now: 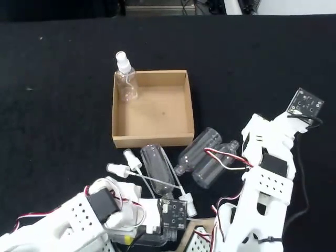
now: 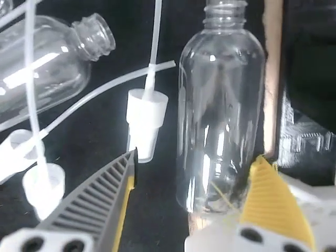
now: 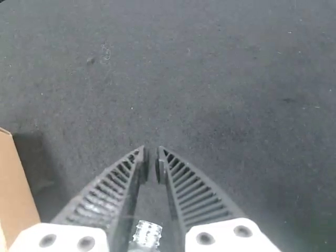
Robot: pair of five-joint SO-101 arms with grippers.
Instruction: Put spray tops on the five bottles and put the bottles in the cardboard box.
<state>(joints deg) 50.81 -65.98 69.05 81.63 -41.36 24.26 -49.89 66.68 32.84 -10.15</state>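
Tall clear plastic bottle point(image 2: 220, 105): glossy, smooth, bright glints. White plastic spray top point(image 2: 146, 118): matt. Square brown cardboard box point(image 1: 152, 140): dull, papery. Black cloth table cover point(image 3: 210, 79): matt, finely rough.

Open cardboard box point(image 1: 152, 140), capped clear bottle point(image 1: 126, 84) standing in its corner, uncapped bottles point(image 1: 157, 167) lying just beside, loose white spray tops point(image 1: 118, 169) among them

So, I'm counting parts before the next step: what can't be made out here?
Left wrist view: the capless bottle has its base partly behind the left gripper.
High view: that bottle lies mostly under the left arm.
Left wrist view: a spray top has its tube running off the top edge.
Right wrist view: the cardboard box is cut by the picture's edge.
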